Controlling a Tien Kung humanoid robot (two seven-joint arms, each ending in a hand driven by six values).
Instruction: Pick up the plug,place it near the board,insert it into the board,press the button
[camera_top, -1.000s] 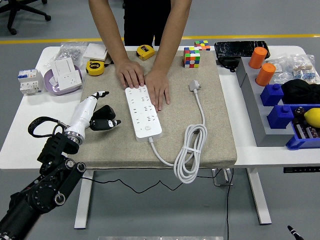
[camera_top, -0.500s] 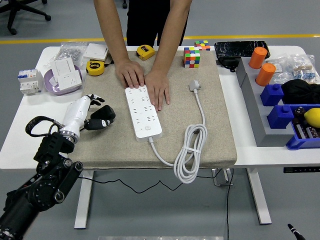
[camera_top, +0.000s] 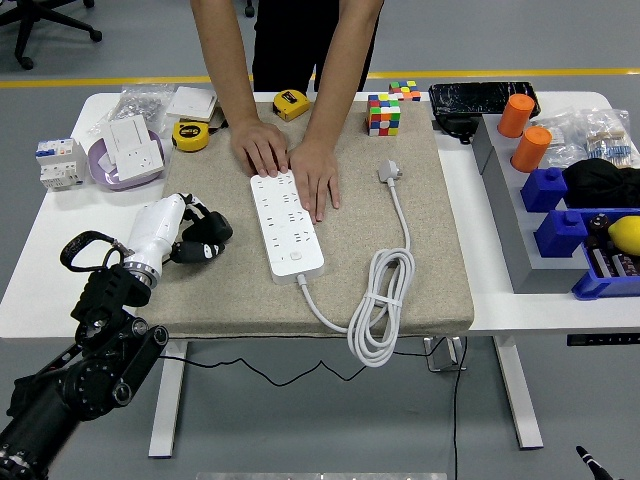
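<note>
The white power strip (camera_top: 286, 222) lay on the beige mat (camera_top: 420, 250) in the middle of the desk (camera_top: 480, 200), and a person at the far side pressed both hands (camera_top: 290, 160) down on its far end. The plug (camera_top: 389, 172) rested on the mat to the right of the strip, apart from it, its cable coiled (camera_top: 380, 305) near the mat's front edge. The robot's left hand (camera_top: 200, 236) sat at the mat's left edge, fingers curled, gripping nothing.

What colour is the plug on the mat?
Light grey plug, white cord; head view.
</note>
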